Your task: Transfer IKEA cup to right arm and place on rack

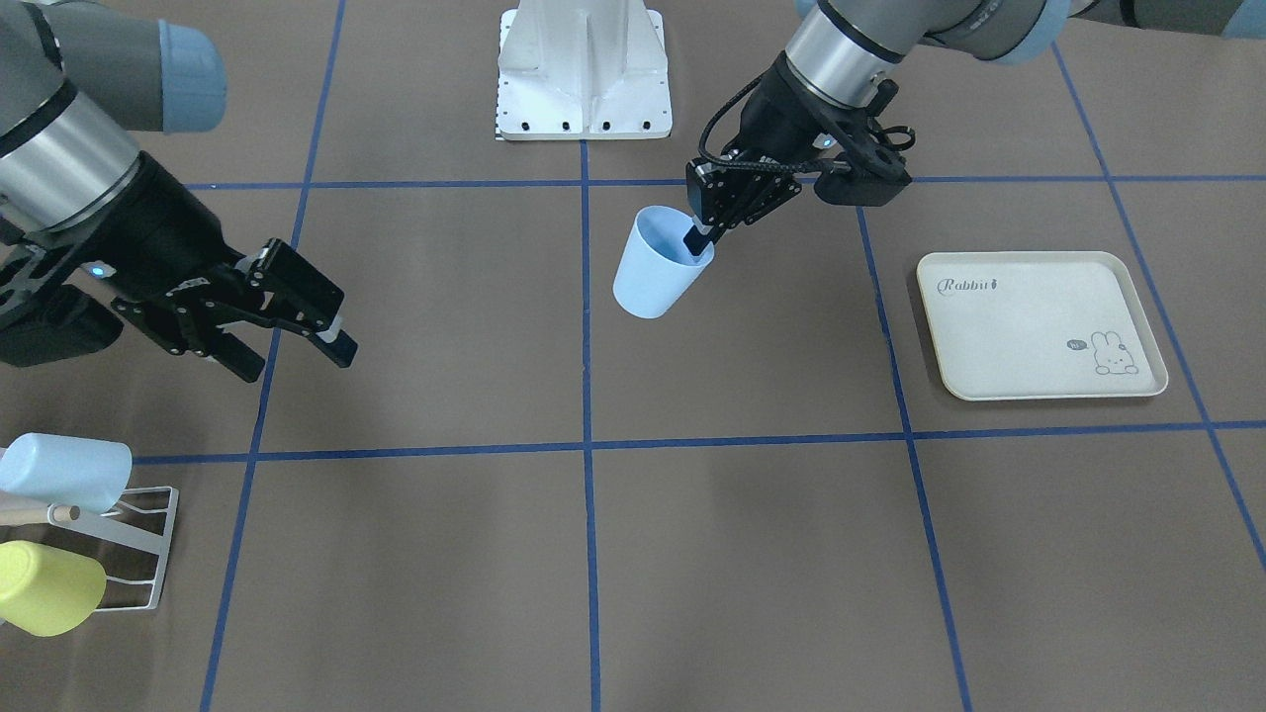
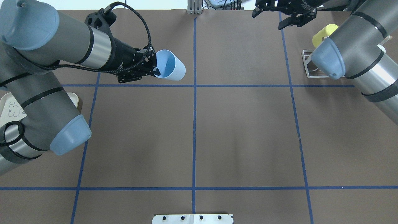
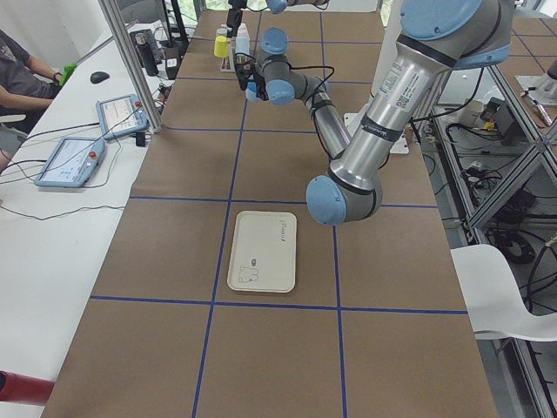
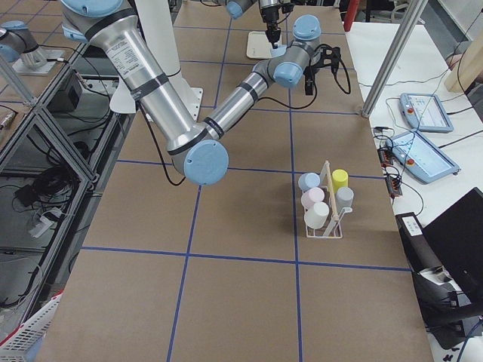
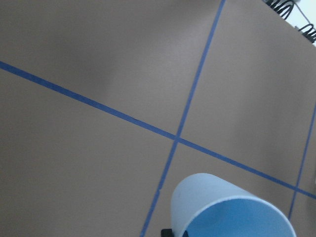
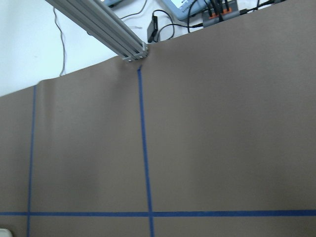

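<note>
At left claw, pale-blue tapered cup, tilted.

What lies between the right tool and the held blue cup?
Only bare table with a blue tape line separates the right tool and the cup, in the front-facing view.

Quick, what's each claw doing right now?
Left claw: shut on the blue cup, by its rim.
Right claw: open, holding nothing.

Bright, even light from above in every view; shadows on the brown table faint and soft; left wrist view has a dim smudge at eleven o'clock, the cup slightly soft at five; white surface glaring at eleven in the right wrist view.
</note>
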Tool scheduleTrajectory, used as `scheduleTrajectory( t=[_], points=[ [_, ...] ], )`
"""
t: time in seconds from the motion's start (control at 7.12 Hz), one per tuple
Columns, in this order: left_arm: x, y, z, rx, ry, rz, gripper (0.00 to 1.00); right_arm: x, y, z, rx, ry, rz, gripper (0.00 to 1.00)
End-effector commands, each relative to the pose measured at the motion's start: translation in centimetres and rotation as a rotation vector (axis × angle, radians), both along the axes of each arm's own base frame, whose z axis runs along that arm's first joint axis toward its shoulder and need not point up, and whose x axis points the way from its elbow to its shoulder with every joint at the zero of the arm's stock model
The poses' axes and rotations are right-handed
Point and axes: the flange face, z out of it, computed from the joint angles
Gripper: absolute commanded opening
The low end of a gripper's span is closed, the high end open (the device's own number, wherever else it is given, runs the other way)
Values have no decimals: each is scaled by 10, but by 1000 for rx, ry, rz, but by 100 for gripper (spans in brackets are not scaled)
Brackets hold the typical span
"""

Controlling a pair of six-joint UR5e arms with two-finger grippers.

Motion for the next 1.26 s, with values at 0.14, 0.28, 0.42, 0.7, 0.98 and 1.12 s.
scheduleTrajectory(
  t=[0.14, 0.28, 0.42, 0.7, 0.98, 1.12],
  points=[
    [-23, 19, 51, 32, 354, -39, 0, -20, 33, -25, -20, -287, 16, 98],
    [-23, 15, 83, 33, 483, -46, 0, -35, 52, -34, -19, -372, -23, 98],
    [-23, 14, 104, 14, 615, -32, 0, -37, 68, -42, -6, -461, -51, 98],
    [-28, 16, 127, -45, 772, 4, 0, -37, 92, -50, 49, -591, -107, 98],
    [-41, 25, 119, -121, 930, 56, 0, -47, 118, -55, 103, -694, -172, 98],
    [-44, 31, 119, -156, 1002, 99, 0, -50, 125, -56, 126, -721, -187, 98]
  ],
)
